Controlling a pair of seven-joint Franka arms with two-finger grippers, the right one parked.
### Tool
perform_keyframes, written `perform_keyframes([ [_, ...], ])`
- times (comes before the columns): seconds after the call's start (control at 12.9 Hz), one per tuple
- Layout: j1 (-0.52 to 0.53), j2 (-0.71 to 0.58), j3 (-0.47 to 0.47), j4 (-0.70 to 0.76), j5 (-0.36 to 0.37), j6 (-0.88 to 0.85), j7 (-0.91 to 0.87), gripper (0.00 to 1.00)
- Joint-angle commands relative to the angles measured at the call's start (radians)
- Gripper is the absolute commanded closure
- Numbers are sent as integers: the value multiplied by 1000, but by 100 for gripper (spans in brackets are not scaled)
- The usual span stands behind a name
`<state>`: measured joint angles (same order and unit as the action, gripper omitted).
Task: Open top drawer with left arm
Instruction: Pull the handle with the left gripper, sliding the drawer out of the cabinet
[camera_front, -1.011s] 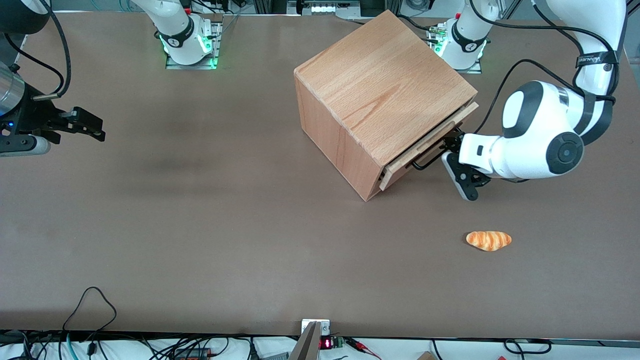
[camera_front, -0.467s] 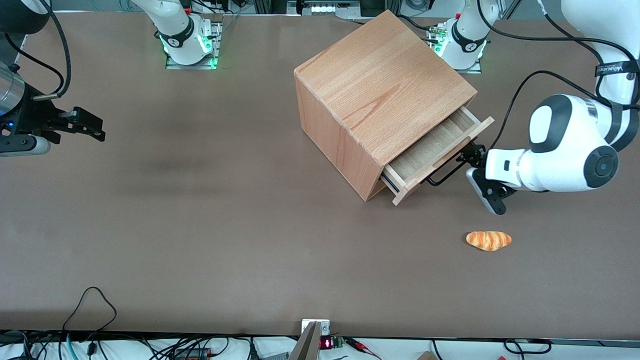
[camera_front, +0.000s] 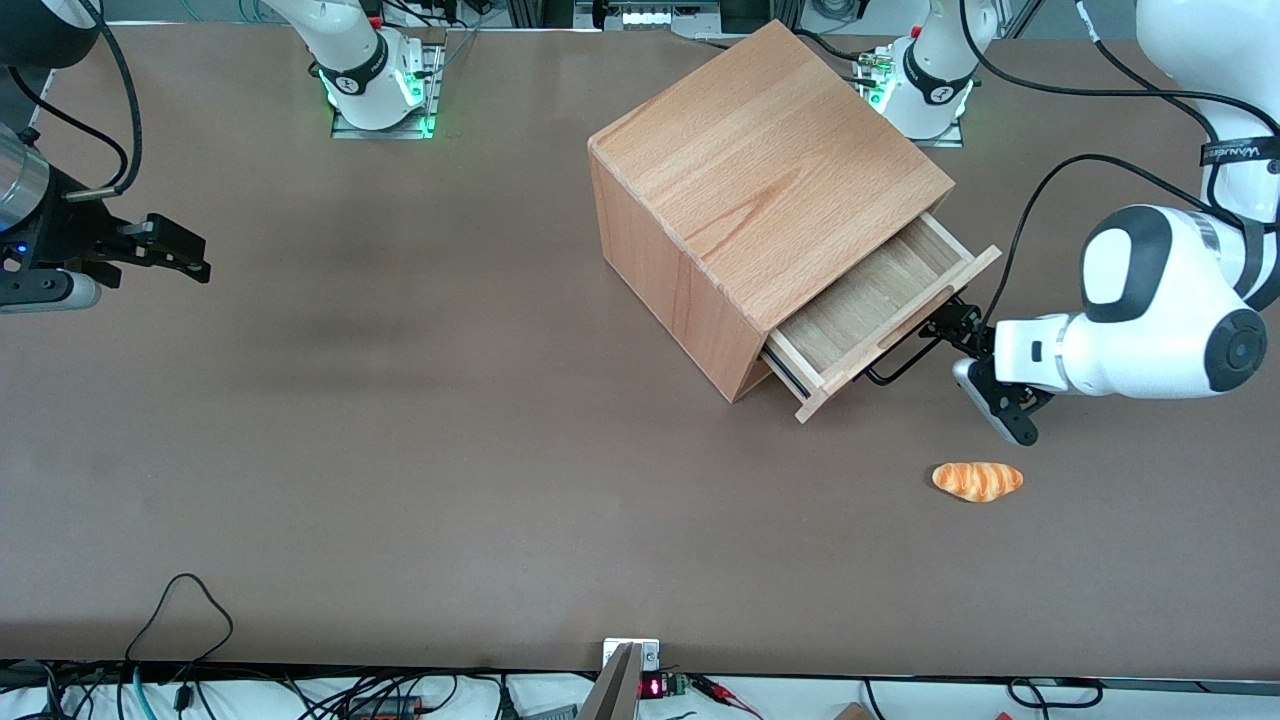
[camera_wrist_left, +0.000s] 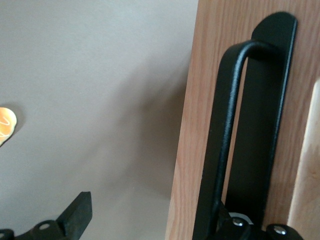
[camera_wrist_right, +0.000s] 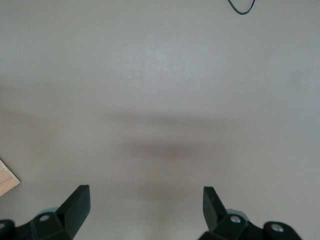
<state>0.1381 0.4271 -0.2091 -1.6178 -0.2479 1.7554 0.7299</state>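
Jaws (camera_front: 975, 375) spread, one hooked inside top drawer's (camera_front: 880, 300) thin black handle (camera_wrist_left: 227, 135).

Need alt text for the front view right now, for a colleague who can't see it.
The left arm's gripper is at the black handle of the top drawer, which is pulled partway out of the wooden cabinet. A croissant lies on the table, nearer the camera.

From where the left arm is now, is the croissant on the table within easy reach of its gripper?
Probably yes. The gripper is hooked in the top drawer handle, open; the croissant lies nearer the front camera with only bare table between.
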Motion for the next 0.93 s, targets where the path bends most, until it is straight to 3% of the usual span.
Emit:
perform_keyframes([
  [0.0,31,38,-3,61,-24,-27,-20,0],
  [0.86,48,65,5,111,-25,-25,-46,0],
])
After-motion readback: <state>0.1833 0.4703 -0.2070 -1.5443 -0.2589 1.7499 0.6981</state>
